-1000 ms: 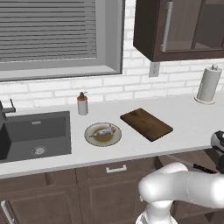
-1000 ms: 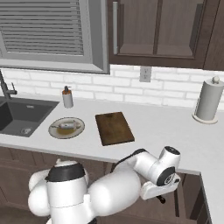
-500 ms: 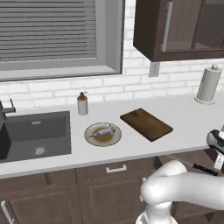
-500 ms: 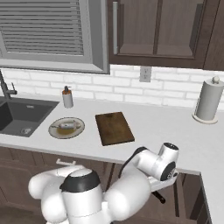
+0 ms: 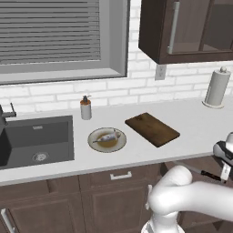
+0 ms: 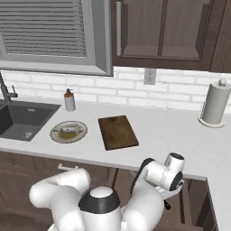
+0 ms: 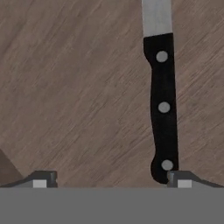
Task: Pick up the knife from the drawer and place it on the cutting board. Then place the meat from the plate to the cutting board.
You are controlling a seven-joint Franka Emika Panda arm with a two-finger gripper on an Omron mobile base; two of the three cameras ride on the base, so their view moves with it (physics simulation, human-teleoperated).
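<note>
In the hand view the knife (image 7: pixel 163 107) lies flat on the wooden floor of the open drawer (image 7: pixel 78 87), black three-rivet handle toward me, silver blade running off the top. My gripper (image 7: pixel 111 181) is open just above it, and the handle's butt sits against the inner edge of the right fingertip (image 7: pixel 181 179). From the left base view the knife (image 5: pixel 202 173) shows inside the drawer (image 5: pixel 191 166) under the counter, beside my hand. On the counter, the dark cutting board (image 5: pixel 152 129) lies right of the plate (image 5: pixel 98 144) holding the pale meat (image 5: pixel 107 137).
A soap bottle (image 5: pixel 85 108) stands behind the plate, with the sink (image 5: pixel 36 141) to the left. A paper towel roll (image 5: pixel 216 87) stands at the counter's far right. A closed drawer front with a silver handle (image 5: pixel 120 175) sits below the plate.
The hand has sunk a little lower toward the drawer at the right, and the arm's elbow has shifted. Plate, meat and board have not moved.
</note>
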